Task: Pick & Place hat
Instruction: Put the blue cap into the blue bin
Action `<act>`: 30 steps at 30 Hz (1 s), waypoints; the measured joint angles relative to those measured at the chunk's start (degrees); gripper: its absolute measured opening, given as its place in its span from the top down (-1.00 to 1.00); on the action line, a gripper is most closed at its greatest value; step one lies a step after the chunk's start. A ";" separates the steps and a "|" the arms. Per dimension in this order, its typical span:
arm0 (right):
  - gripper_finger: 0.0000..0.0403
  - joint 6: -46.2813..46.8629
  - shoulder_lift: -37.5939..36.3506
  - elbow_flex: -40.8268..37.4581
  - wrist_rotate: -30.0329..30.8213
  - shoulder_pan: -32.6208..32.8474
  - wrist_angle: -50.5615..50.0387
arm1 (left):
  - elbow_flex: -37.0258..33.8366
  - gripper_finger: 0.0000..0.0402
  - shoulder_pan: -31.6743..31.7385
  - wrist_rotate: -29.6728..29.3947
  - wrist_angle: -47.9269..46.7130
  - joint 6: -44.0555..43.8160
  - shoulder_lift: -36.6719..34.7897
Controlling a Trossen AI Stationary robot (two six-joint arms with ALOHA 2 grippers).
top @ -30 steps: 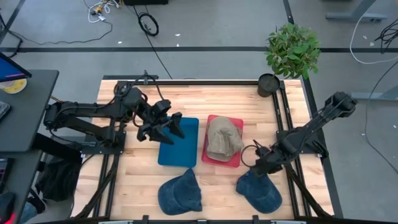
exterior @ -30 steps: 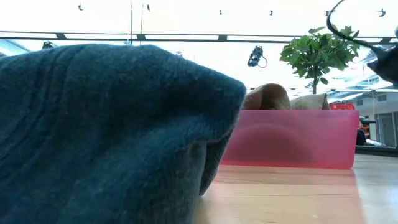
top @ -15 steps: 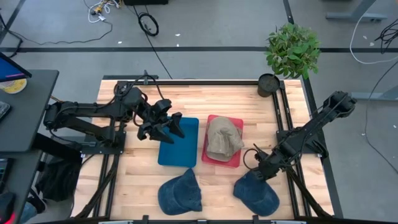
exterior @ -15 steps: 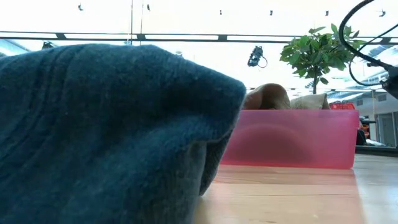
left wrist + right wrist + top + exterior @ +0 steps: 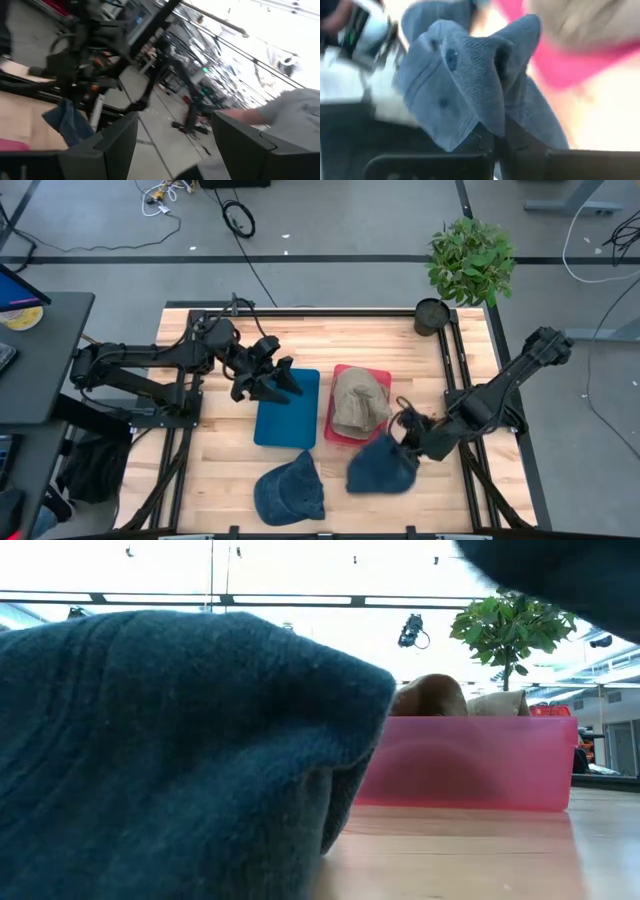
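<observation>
My right gripper [image 5: 408, 436] is shut on a dark blue hat [image 5: 380, 466], held off the table next to the near right corner of the pink tray [image 5: 375, 439]. The same hat fills the right wrist view [image 5: 470, 80] and shows at the top of the low view [image 5: 560, 575]. A tan hat [image 5: 358, 402] lies in the pink tray. A second blue hat [image 5: 290, 490] rests on the table near the front edge. My left gripper [image 5: 276, 380] is open and empty above the far edge of the blue tray [image 5: 285, 418]. My right gripper pinches a bunched fold of the blue hat's cloth [image 5: 487, 125] between its two fingers, several layers together. The fingers come slanting from the table's right side. The hat hangs slack below and to the left of the fingers, clear of the table.
A potted plant [image 5: 470, 265] stands at the table's far right corner. The blue tray lies left of the pink tray, both mid-table. The second blue hat fills the low view's left [image 5: 150, 750]. Bare wood [image 5: 440, 500] shows at the near right.
My right gripper has risen and gone toward the table's left, to the pink tray. The blue hat, which lay on the table at the near right, is lifted clear and hangs bunched. My left gripper has shifted a little toward the far edge.
</observation>
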 joint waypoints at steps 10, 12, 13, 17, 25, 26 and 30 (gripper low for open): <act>1.00 -9.20 0.94 11.57 17.16 -6.24 -5.55 | 0.00 -0.29 -2.37 -8.69 -0.83 0.74 0.04; 1.00 -13.43 1.85 12.84 16.80 -8.24 -4.78 | 0.00 -0.29 -3.03 -9.68 -0.83 0.07 0.05; 1.00 -15.45 2.28 13.54 16.42 -9.34 -3.60 | 0.00 -0.29 -3.28 -9.76 -0.74 -0.27 0.26; 1.00 -22.00 3.82 16.11 15.51 -13.49 0.25 | -0.02 -0.29 -4.28 -9.66 -0.84 -1.10 0.87; 1.00 -30.01 7.00 21.17 11.67 -18.84 3.60 | 0.00 -0.29 -5.65 -12.59 -4.07 1.51 1.27; 1.00 -30.50 7.44 21.65 10.91 -19.04 3.64 | -0.02 -0.29 -5.59 -13.27 -5.00 2.03 1.33; 1.00 -30.90 8.65 22.18 10.21 -19.08 3.75 | 0.00 -0.29 -5.13 -18.44 -7.38 4.59 1.31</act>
